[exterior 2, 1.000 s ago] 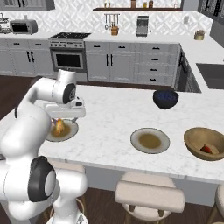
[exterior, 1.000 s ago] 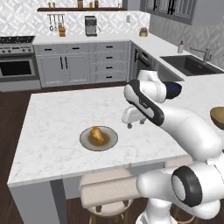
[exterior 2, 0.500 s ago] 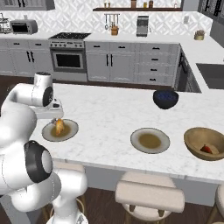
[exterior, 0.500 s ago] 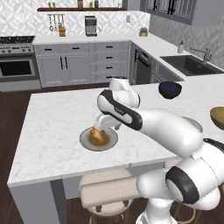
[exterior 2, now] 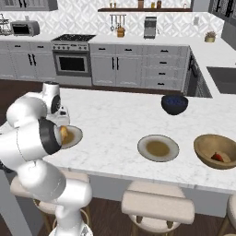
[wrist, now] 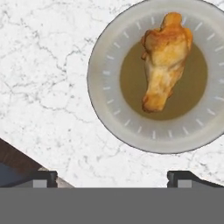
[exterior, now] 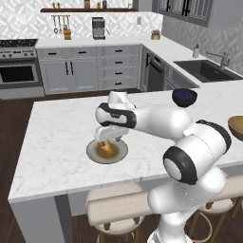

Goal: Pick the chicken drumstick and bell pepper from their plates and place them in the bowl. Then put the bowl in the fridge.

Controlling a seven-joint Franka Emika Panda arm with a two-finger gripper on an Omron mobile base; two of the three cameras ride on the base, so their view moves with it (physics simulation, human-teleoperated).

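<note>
Hand view | gripper (wrist: 112,177) spread above chicken drumstick (wrist: 164,61) | on plate (wrist: 107,105)

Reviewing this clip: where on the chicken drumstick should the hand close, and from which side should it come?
Probably across the thick middle of the chicken drumstick, coming straight down from above. It lies flat and alone on its plate, long axis clear, so fingers set across that axis would span it best.
</note>
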